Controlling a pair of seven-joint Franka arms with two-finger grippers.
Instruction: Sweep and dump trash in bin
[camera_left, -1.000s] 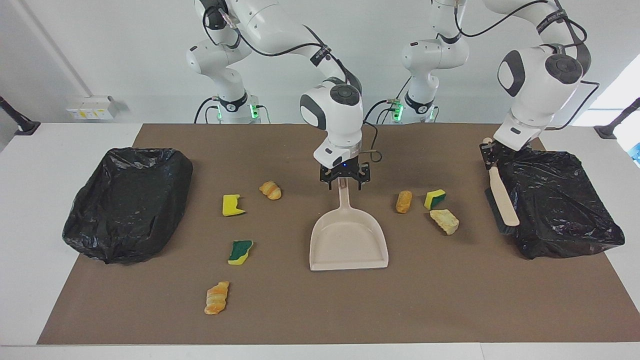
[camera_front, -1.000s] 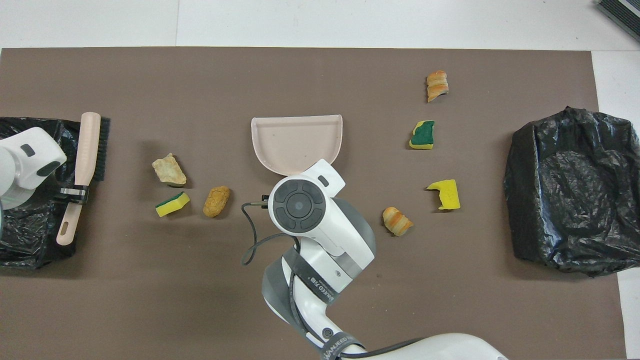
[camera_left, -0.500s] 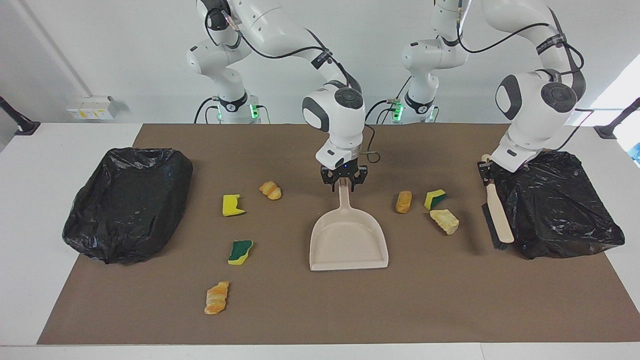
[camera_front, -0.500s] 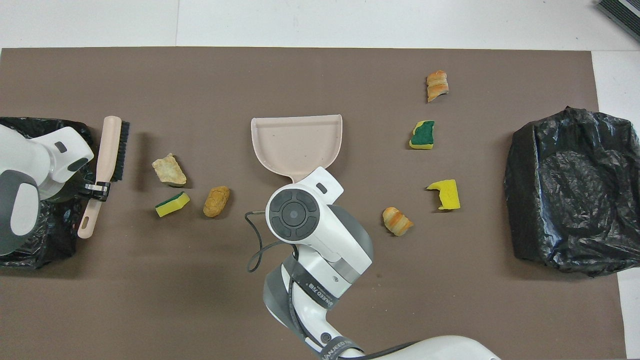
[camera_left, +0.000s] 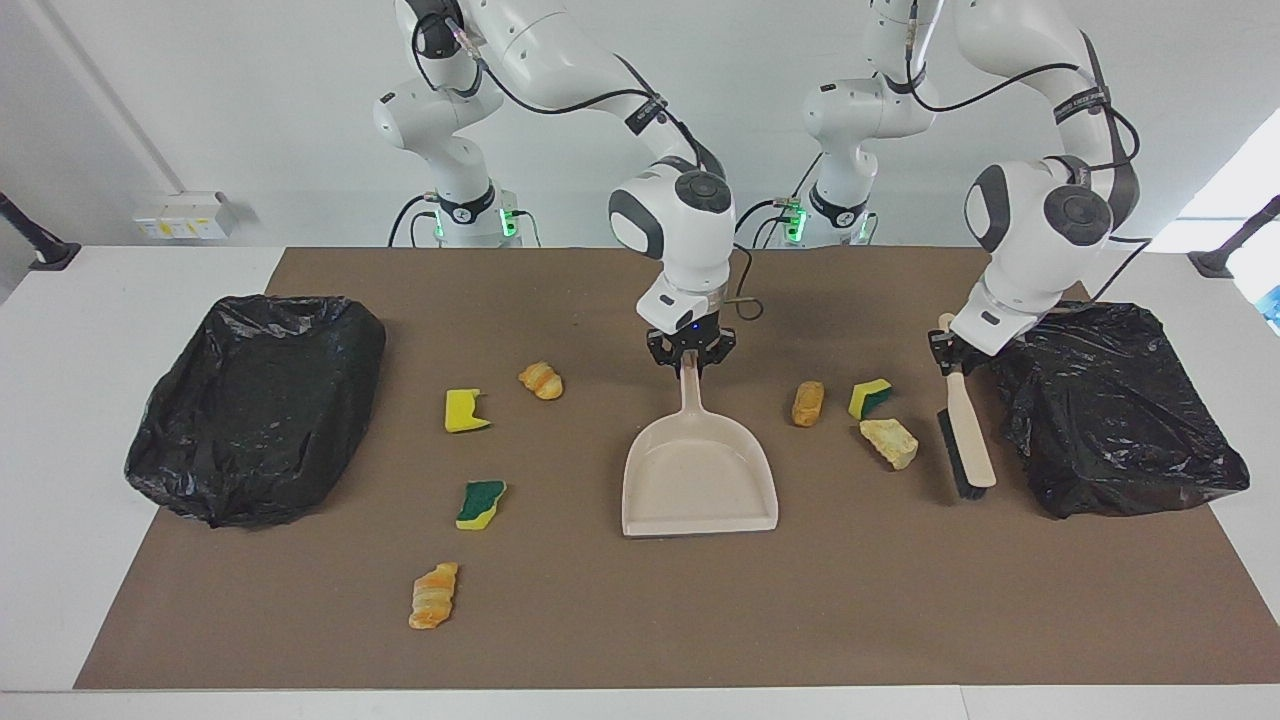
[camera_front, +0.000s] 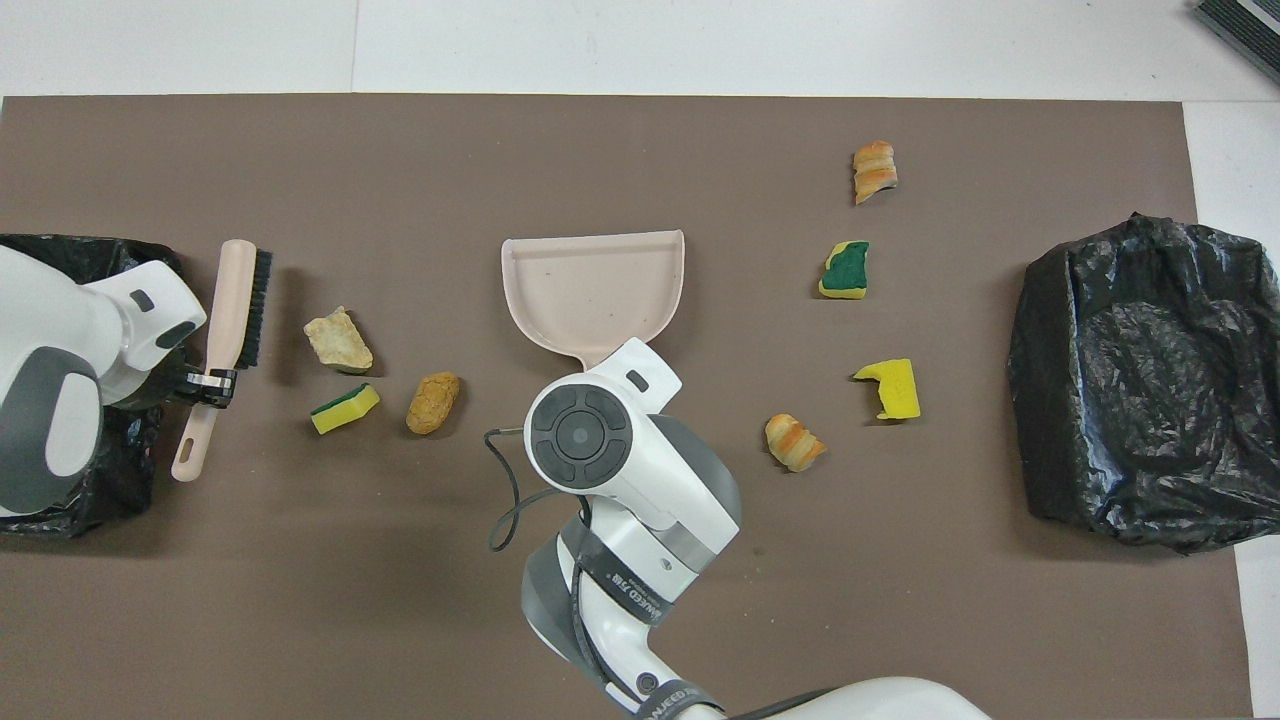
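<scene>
We note left pincer (camera_left: 953, 353) grasping brush (camera_left: 965, 436); three trash pieces (camera_left: 889, 441) lie just beside its bristles, toward dustpan (camera_left: 699, 482), held by right pincer (camera_left: 690, 361).

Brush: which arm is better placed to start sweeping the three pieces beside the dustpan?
Left. The left gripper holds the brush beside those pieces; the right gripper is shut on the dustpan handle.
</scene>
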